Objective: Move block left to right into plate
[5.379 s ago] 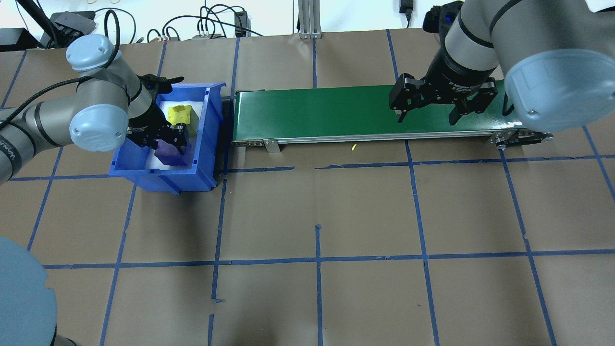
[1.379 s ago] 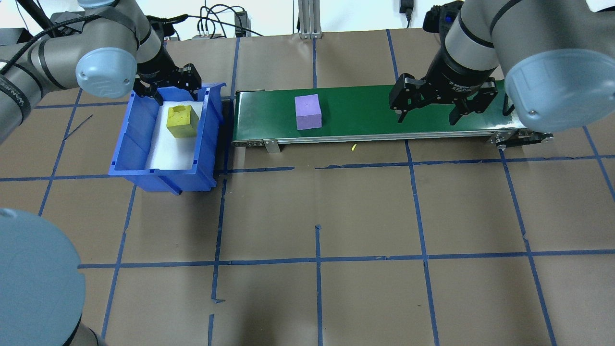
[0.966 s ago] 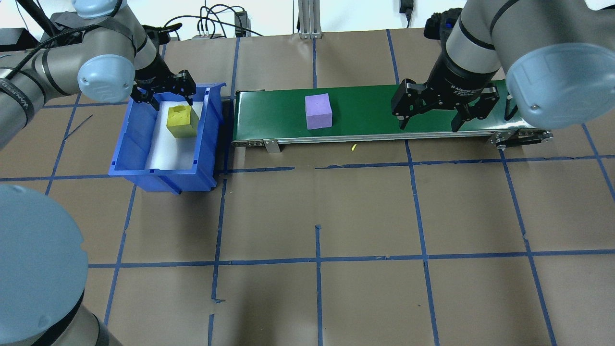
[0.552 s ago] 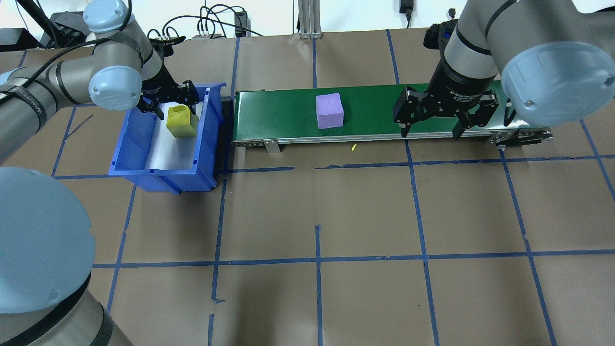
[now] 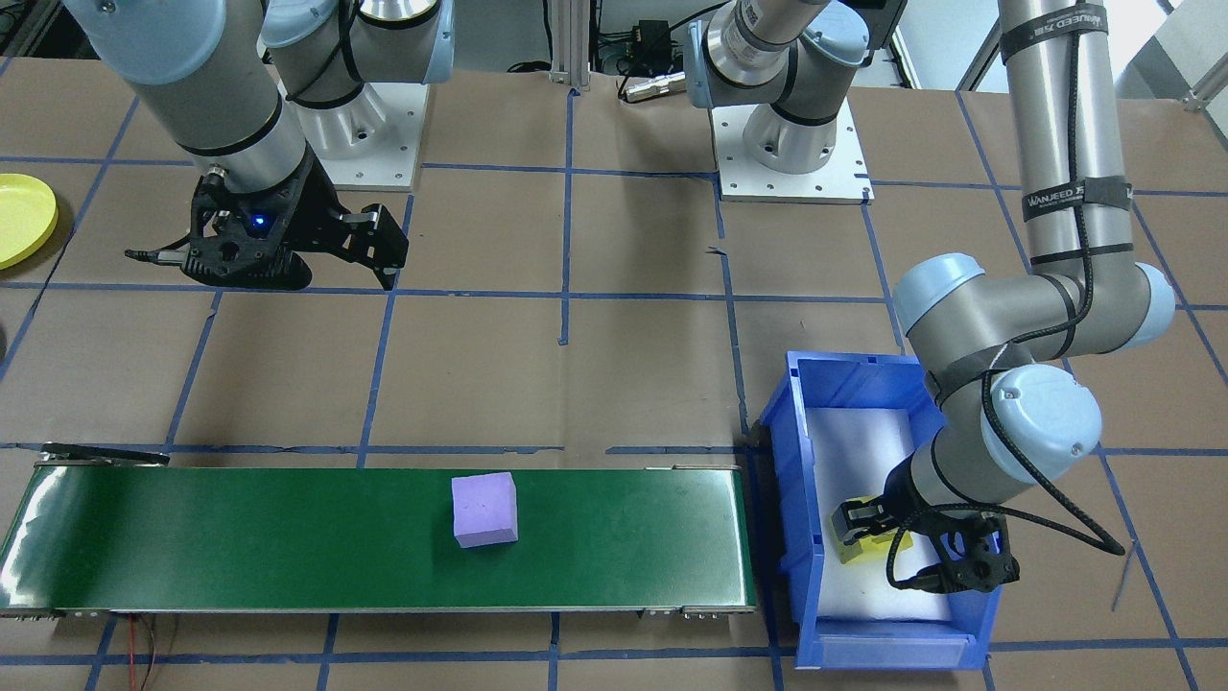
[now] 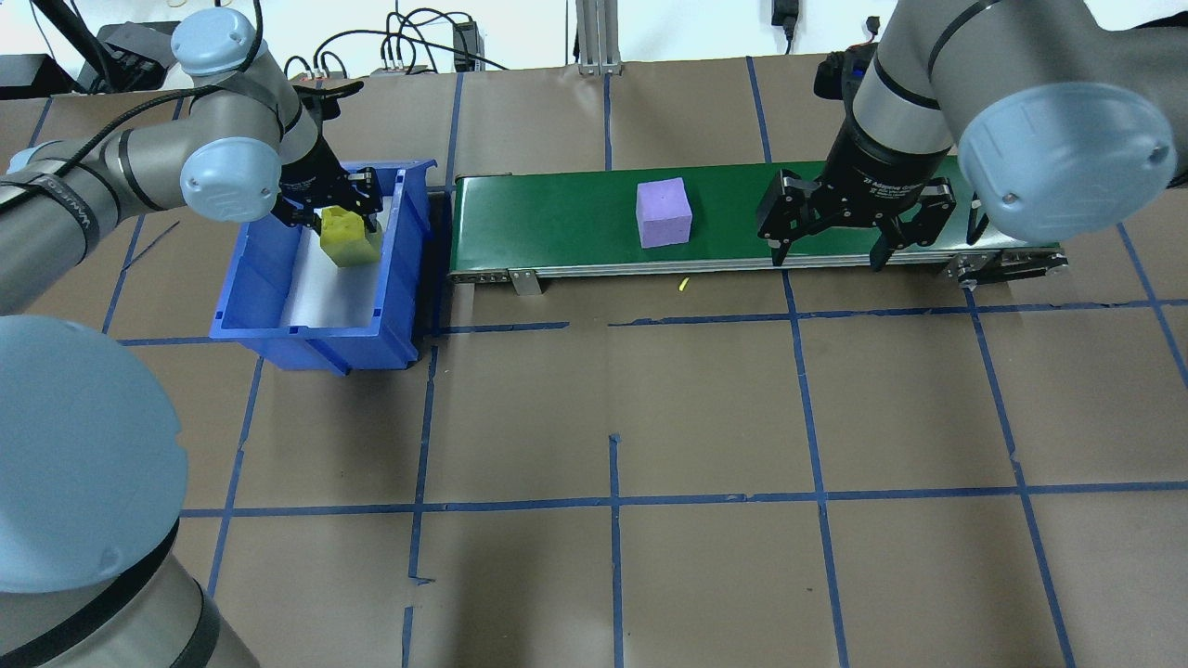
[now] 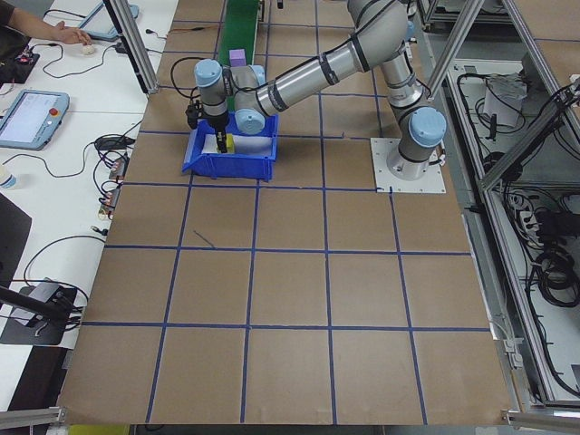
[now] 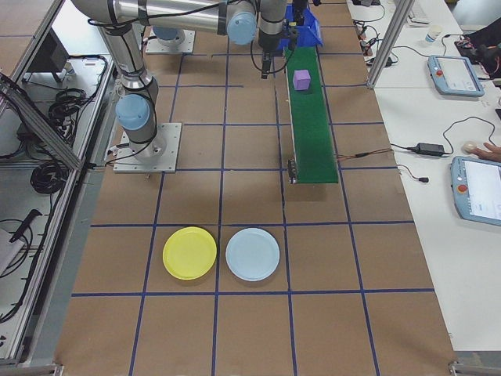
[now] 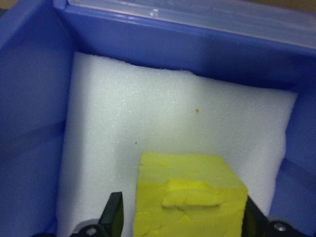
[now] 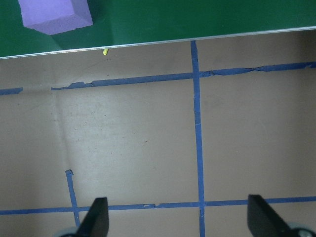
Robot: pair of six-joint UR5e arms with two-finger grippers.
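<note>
A yellow foam block point(image 6: 345, 241) point(image 9: 190, 197) sits on white padding inside the blue bin point(image 6: 278, 325) point(image 5: 883, 643). My left gripper point(image 6: 329, 215) point(image 9: 182, 219) is down in the bin, open, one finger on each side of this block. A purple block point(image 6: 664, 212) point(image 5: 484, 511) point(image 10: 54, 15) rests on the green conveyor point(image 6: 548, 227) near its middle. To the purple block's right my right gripper point(image 6: 829, 243) point(image 10: 180, 219) hangs open and empty over the belt's front edge. The yellow plate point(image 8: 189, 252) point(image 5: 19, 216) lies on the table far off on the robot's right.
A pale blue plate point(image 8: 252, 254) lies beside the yellow one. A small yellow crumb point(image 6: 684, 285) is on the paper in front of the belt. Cables and an aluminium post run along the table's back edge. A person's hand point(image 8: 491, 149) rests by tablets on a side desk.
The left gripper moved the purple block from the bin to the belt, which carries it right. The gripper returned and lowered around the yellow block. The right gripper dropped slightly toward the belt's front.
</note>
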